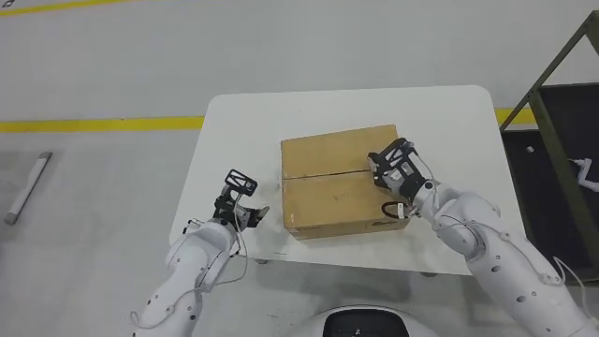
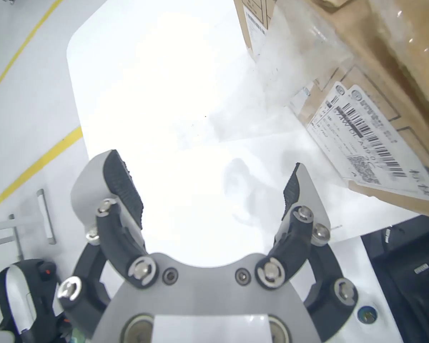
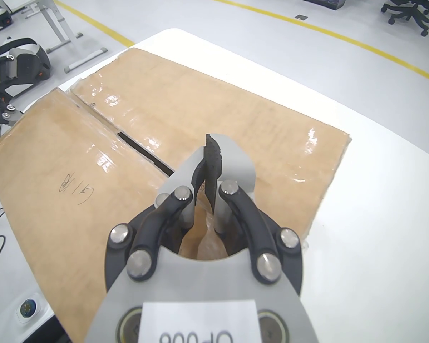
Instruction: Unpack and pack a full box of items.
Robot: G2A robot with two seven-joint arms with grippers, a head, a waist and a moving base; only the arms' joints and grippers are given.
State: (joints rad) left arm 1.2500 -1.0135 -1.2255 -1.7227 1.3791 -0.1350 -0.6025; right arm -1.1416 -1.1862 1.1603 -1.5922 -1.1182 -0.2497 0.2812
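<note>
A brown cardboard box lies on the white table with its top flaps down and glossy clear tape along the seam. My right gripper is shut and sits low over the box top at its right end, close to the seam. Some crinkled clear tape shows beneath its fingers; I cannot tell if it is gripped. My left gripper is open with nothing in it, above bare table just left of the box. A loose strip of clear tape hangs off the box's side wall.
Bare table lies behind and left of the box. The table's front edge runs close under both arms. A dark metal rack stands off the table's right side. Yellow lines cross the floor.
</note>
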